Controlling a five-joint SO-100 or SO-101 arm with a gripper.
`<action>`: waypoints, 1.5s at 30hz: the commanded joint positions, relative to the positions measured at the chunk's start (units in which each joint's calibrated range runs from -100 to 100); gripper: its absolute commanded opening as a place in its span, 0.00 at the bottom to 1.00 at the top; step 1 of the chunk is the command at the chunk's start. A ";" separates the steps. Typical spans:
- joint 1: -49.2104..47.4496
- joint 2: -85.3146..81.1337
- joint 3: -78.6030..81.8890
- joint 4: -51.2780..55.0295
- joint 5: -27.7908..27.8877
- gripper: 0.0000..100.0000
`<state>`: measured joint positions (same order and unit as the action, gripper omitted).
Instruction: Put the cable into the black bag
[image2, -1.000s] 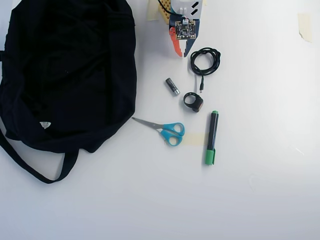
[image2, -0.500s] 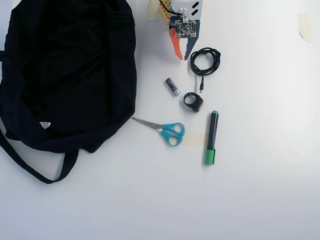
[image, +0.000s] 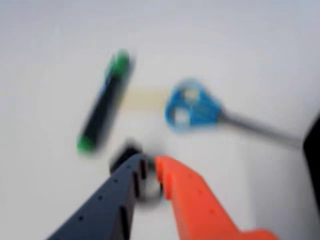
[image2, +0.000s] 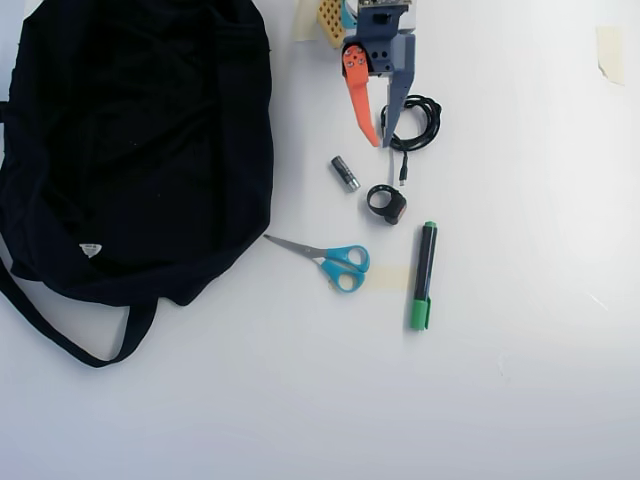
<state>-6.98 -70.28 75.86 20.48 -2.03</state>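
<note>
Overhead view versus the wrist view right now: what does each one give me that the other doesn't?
Only the overhead view shows the cable, coiled beside the gripper, the bulk of the black bag with its straps and white tag, and a small grey cylinder.

Only the wrist view shows the jaws close up, slightly parted, with a dark blurred object just past their tips; the picture is blurred.

Both show the blue-handled scissors, the green marker, the patch of tape between them and the white table.
</note>
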 joint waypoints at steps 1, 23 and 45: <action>-0.50 11.44 -9.02 -14.45 -0.07 0.02; 1.00 61.90 -74.25 -8.25 0.61 0.02; 1.89 60.65 -70.47 -3.51 0.14 0.02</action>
<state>-4.92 -7.93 5.90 16.70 -1.73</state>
